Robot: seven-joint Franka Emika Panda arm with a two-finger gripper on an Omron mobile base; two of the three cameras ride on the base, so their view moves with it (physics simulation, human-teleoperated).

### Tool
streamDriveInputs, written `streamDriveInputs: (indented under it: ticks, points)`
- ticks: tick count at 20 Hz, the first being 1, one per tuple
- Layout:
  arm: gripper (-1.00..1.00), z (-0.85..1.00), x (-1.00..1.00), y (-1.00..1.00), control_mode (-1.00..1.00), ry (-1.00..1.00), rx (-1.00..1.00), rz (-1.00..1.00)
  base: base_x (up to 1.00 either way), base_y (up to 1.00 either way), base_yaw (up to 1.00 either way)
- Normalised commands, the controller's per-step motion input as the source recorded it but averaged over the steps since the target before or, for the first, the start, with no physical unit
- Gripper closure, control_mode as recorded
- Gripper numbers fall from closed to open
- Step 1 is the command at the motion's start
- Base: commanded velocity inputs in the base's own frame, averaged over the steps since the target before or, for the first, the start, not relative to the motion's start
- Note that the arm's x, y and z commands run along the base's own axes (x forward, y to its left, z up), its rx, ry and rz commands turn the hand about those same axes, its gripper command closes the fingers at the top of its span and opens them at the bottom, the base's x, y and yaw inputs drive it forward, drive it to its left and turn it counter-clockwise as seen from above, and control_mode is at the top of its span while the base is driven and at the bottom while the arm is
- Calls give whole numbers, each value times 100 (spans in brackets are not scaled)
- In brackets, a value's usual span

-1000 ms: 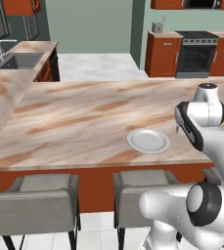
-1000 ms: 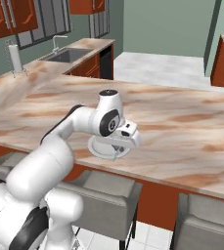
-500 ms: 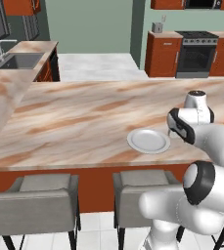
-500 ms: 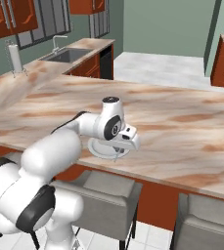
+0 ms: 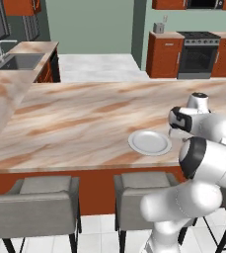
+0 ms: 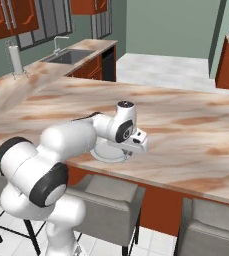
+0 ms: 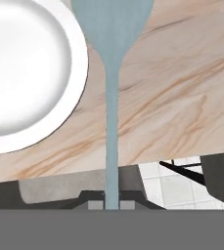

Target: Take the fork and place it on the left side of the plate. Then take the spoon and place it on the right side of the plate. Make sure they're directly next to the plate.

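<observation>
A: Holding the spoon [image 7: 111, 73] by the far end of its handle, your gripper [image 7: 111, 204] has its jaws clamped tight on that thin stem. The spoon runs straight out ahead of the claw, bowl leading, and the bowl is cut off by the top of the hand view.

B: And where does it sit against the plate?

A: The plate [image 7: 77, 78] lies to one side of the spoon in the hand view, rim very close to the handle. The spoon's long axis runs alongside that rim, not across it. From the left base view you see the plate [image 5: 150, 142] near the counter's [image 5: 75, 123] front edge, with the gripper [image 5: 172, 132] just past its right rim. So the right-hand spot is what you're lined up for, I'd judge.

B: Is it down yet?

A: You can't tell from these views whether the spoon touches the counter or hangs just above. In the right base view your own arm covers part of the plate [image 6: 102, 156]. I can't make out the fork [image 6: 81, 119] for certain; a thin dark-orange sliver shows beyond the arm.
</observation>
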Motion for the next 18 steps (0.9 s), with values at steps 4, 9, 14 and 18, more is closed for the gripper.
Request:
streamDriveInputs:
  ticks: [4, 9, 14, 18]
  points:
    - [100, -10, 26, -34, -100, 0, 6, 0, 0, 0, 0]
    - [100, -20, 27, -13, -100, 1, 0, 0, 0, 0, 0]
    - [100, -35, 27, 0, -100, 1, 0, 1, 0, 0, 0]
    - [100, -32, 16, 0, -100, 0, 0, 0, 0, 0, 0]
